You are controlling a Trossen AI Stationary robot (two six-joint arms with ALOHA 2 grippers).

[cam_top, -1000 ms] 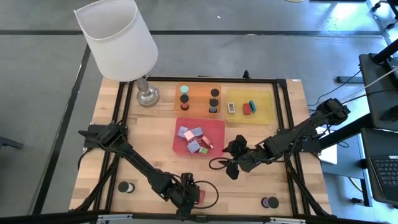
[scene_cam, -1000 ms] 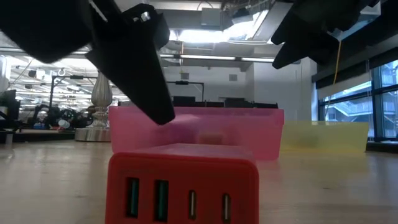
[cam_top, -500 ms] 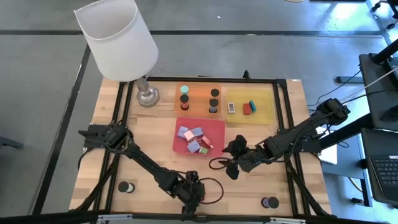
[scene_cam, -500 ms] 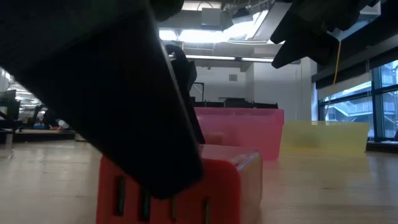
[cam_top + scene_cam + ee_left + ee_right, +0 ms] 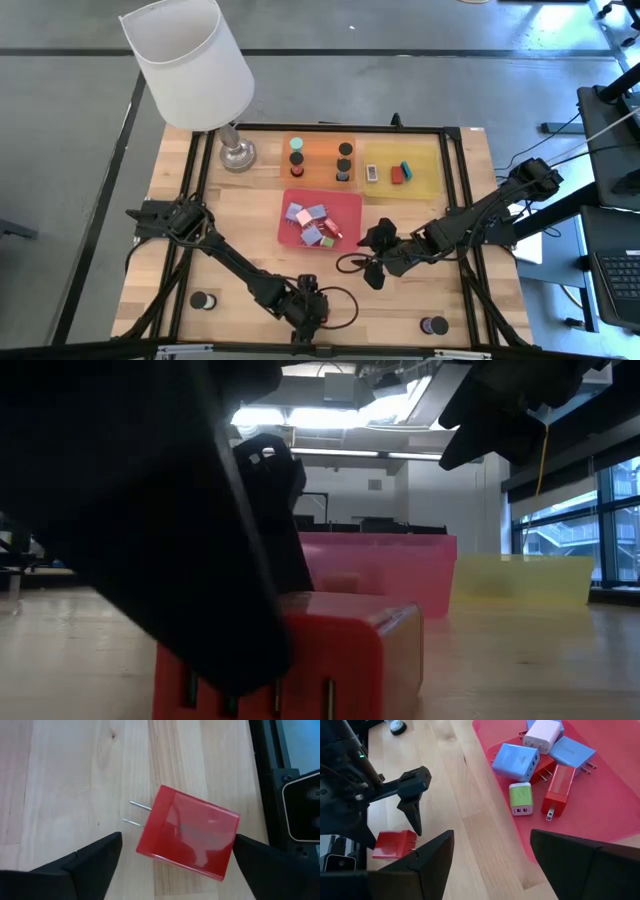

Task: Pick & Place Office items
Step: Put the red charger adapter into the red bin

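Observation:
A red charger block (image 5: 187, 837) lies flat on the wooden table near its front edge, its two prongs (image 5: 136, 814) level; it also shows in the low view (image 5: 345, 655) and the right wrist view (image 5: 394, 844). My left gripper (image 5: 308, 305) is open and low over it, one finger on each side (image 5: 177, 840). My right gripper (image 5: 372, 262) hangs open above the table just right of the red tray (image 5: 348, 203), nothing between its fingers (image 5: 492, 837). Several blue, white, green and red chargers (image 5: 540, 765) lie in that tray. My left gripper's fingers come slanting down from above and stand on either side of the red charger, which lies flat on the table. A gap shows at the prong end; one fingertip (image 5: 242, 845) is right at the other end (image 5: 231, 835), and I cannot tell whether it touches.
An orange tray (image 5: 318, 148) with upright cylinders and a yellow tray (image 5: 425, 168) with small flat pieces sit at the far side. A lamp (image 5: 190, 60) stands at the far left. Two black cylinders (image 5: 203, 300) (image 5: 433, 325) stand near the front edge.
My left gripper has come down over the red charger and stopped, its fingers staying apart. In the low view the charger has turned slightly on the table and now shows a corner. My right gripper has kept still.

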